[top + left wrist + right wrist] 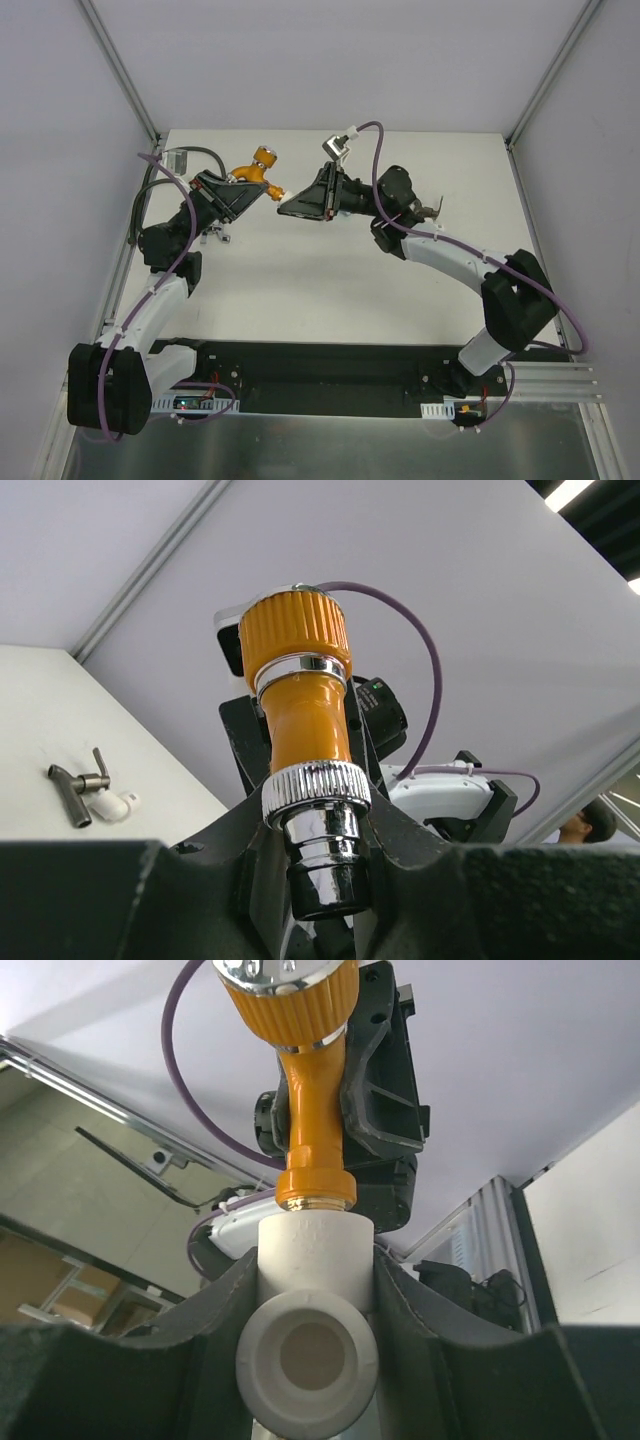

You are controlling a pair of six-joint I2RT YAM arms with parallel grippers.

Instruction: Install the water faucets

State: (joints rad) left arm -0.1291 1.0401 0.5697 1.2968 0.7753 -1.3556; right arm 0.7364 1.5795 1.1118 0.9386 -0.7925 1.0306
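Left gripper (pixel 248 190): you have it pinching the orange faucet (pixel 305 715) near its silver end, fingers pressed on either side.
Right gripper (pixel 288 203): clamped on a white elbow (pixel 310 1290), one finger on each side of it.
Orange faucet: held in the air above the table (pixel 330 290), between your two arms. Its brass-coloured tip meets the elbow's upper socket (you cannot tell how far in it sits).
Grey faucet (pixel 72 792): lying on the table, well apart from both grippers and just beside a second elbow (pixel 115 803). Whether those two are joined is unclear.
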